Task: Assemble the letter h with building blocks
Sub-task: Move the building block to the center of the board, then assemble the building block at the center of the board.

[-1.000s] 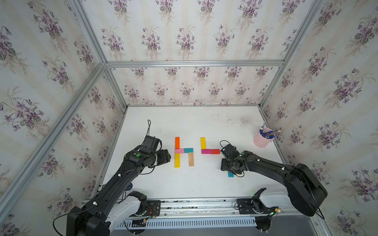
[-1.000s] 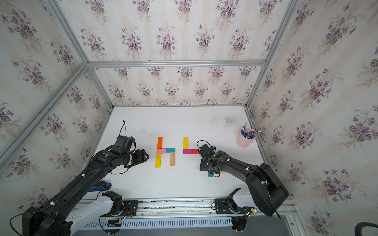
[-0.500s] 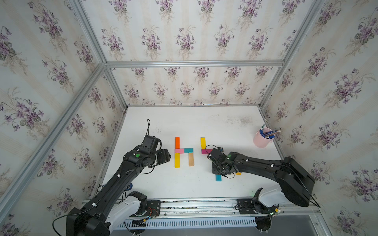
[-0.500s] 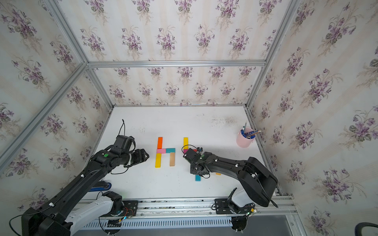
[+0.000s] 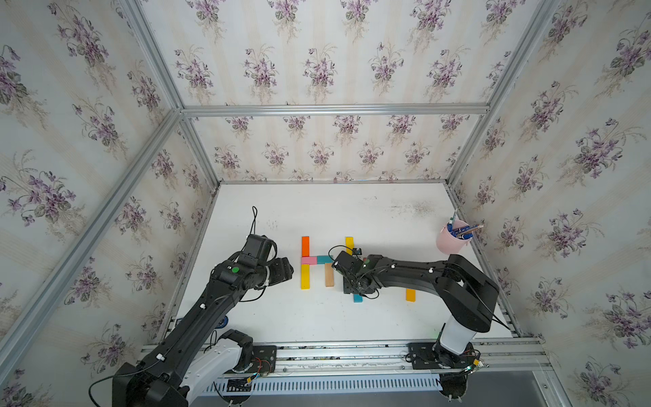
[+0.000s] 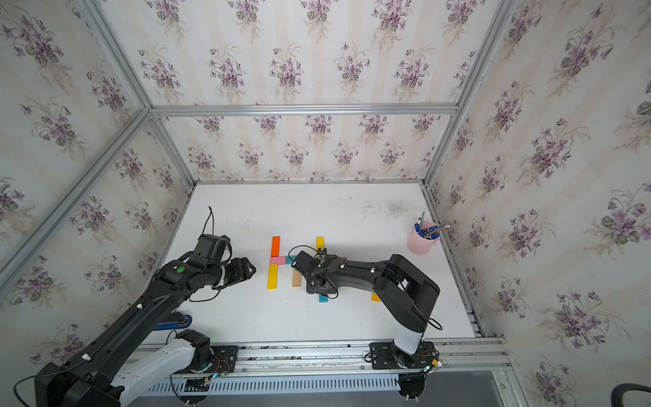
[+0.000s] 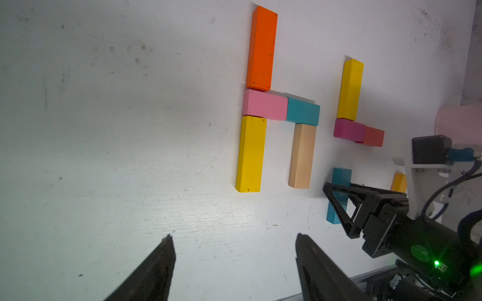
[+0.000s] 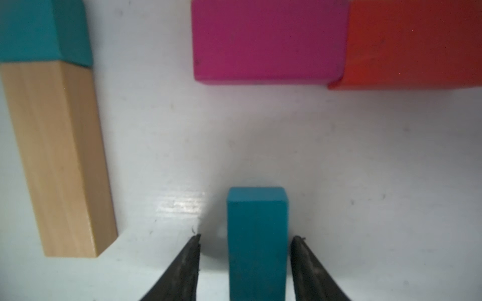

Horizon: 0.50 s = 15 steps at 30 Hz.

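My left gripper (image 7: 234, 235) hangs wide open and empty beside the five-block h (image 7: 263, 105). Since a second ago my right gripper (image 8: 245, 236) has brought the blue block (image 8: 257, 234) leftward, below the magenta block (image 8: 268, 41). Its wrist view shows the fingers parted around it, unclamped; both top views hide that. The amber block (image 5: 410, 294) lies farther right.

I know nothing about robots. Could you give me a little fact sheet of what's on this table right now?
Done: finished h, five coloured blocks
Under way: yellow block, magenta block, red block joined; unfinished
Right jaws: open, astride the loose teal block, gap on one side
Left jaws: open, holding nothing
Spare: amber block, lying apart
Also: pink cup of pens
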Tool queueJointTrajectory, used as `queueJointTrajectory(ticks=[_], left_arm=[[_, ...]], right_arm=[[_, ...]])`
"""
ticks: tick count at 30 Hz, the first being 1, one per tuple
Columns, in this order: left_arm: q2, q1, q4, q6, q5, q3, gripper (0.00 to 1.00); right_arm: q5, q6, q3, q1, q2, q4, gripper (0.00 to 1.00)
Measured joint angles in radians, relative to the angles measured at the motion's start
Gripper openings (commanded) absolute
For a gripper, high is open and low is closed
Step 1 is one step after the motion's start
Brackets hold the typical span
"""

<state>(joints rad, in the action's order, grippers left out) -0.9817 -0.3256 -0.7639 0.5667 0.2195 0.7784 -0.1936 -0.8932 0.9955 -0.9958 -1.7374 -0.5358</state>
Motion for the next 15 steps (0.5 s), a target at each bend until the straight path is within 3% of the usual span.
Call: queueJointTrajectory(ticks=[4, 10, 15], left_arm=[[-0.007, 0.000, 0.005, 0.000, 0.002, -0.006, 0.75], [-0.002, 0.001, 0.005, 0.000, 0.005, -0.008, 0.75], [-0.001, 0.001, 0.005, 0.000, 0.005, -0.008, 0.75]], right_arm=[[-0.001, -0.031, -0.045, -0.030, 0.040, -0.014, 0.58], [-0.010, -0.076, -0.097, -0.067, 0.082, -0.021, 0.25], [-0.016, -0.076, -0.055, -0.065, 0.050, -0.023, 0.16]])
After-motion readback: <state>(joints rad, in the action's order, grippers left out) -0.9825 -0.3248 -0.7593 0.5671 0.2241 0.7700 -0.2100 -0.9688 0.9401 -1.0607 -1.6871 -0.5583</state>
